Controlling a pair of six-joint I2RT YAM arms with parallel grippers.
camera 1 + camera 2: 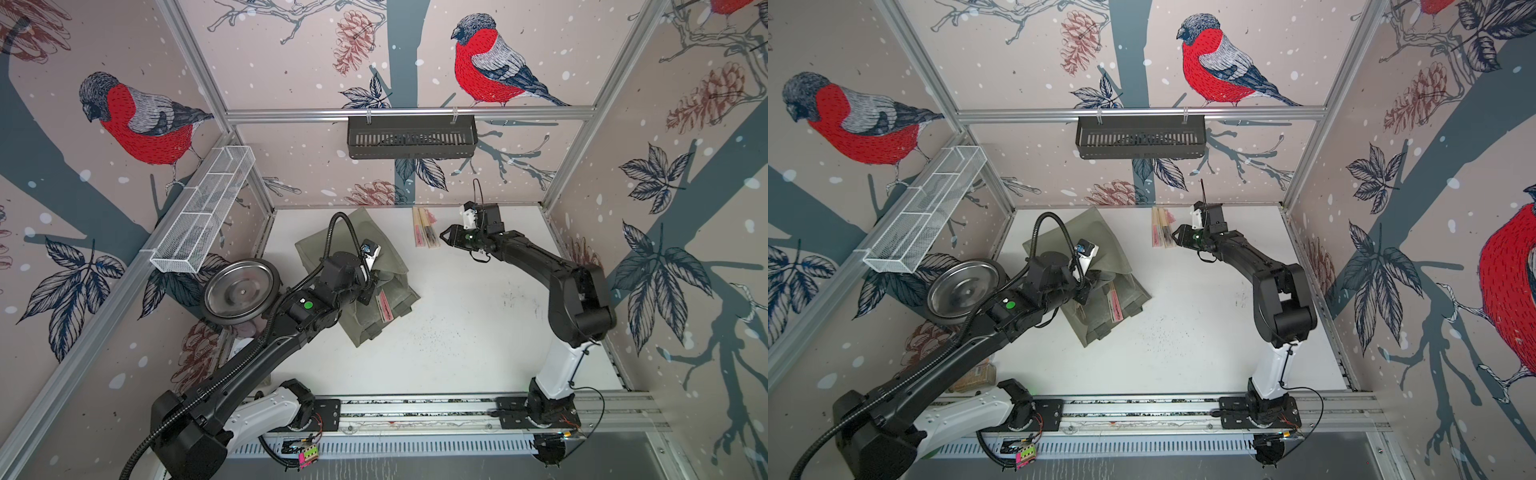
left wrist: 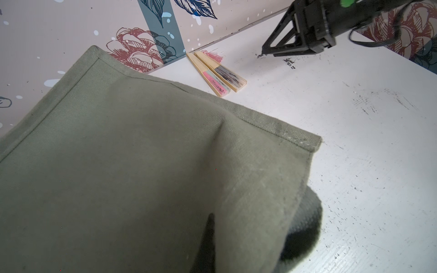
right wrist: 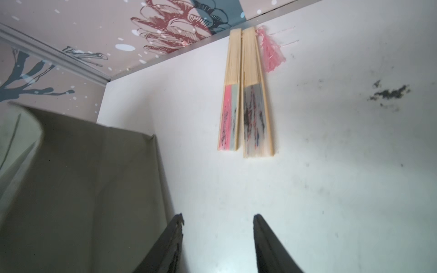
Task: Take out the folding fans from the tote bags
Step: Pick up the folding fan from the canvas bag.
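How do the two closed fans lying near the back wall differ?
The pink fan has pink and pale blue fabric; the grey fan has grey fabric with dark streaks. A pink tassel lies beside the grey fan; none shows by the pink fan. The grey fan looks slightly wider than the pink fan. Both are closed, with pale bamboo slats, lying flat side by side outside the tote bag.

Both top views look steeply down from high above the front edge, taking in the whole table (image 1: 457,340) up to the back wall (image 1: 311,166); they differ only by a slight sideways offset. The left wrist camera sits close over the tote bag (image 2: 142,165), facing that wall. The right wrist camera looks along the right gripper (image 3: 218,215), low over the table. Both wrist views share the two folding fans (image 3: 246,106) and the bag's edge.
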